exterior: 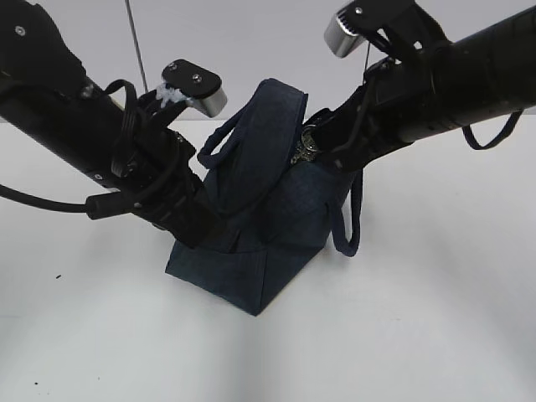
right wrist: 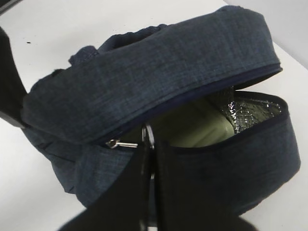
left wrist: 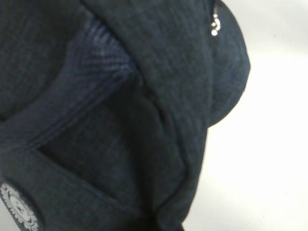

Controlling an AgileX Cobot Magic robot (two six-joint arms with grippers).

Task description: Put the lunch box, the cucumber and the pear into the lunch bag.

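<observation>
The navy lunch bag (exterior: 260, 243) stands mid-table, its lid part open. In the right wrist view the lunch bag (right wrist: 144, 77) shows the lunch box's sage-green lid (right wrist: 197, 125) inside against silvery lining (right wrist: 250, 113). My right gripper (right wrist: 153, 144) is shut on the silver ring pull (right wrist: 149, 132) at the bag's right top corner (exterior: 303, 151). My left gripper (exterior: 201, 230) is pressed into the bag's left side; the left wrist view is filled with bag fabric (left wrist: 96, 144) pinched to a fold at the bottom edge. Cucumber and pear are hidden.
A rope handle (exterior: 347, 226) hangs down the bag's right side and another loops over its top (exterior: 226, 151). The round white logo (left wrist: 17, 209) shows at the lower left of the left wrist view. White table (exterior: 419, 318) surrounds the bag.
</observation>
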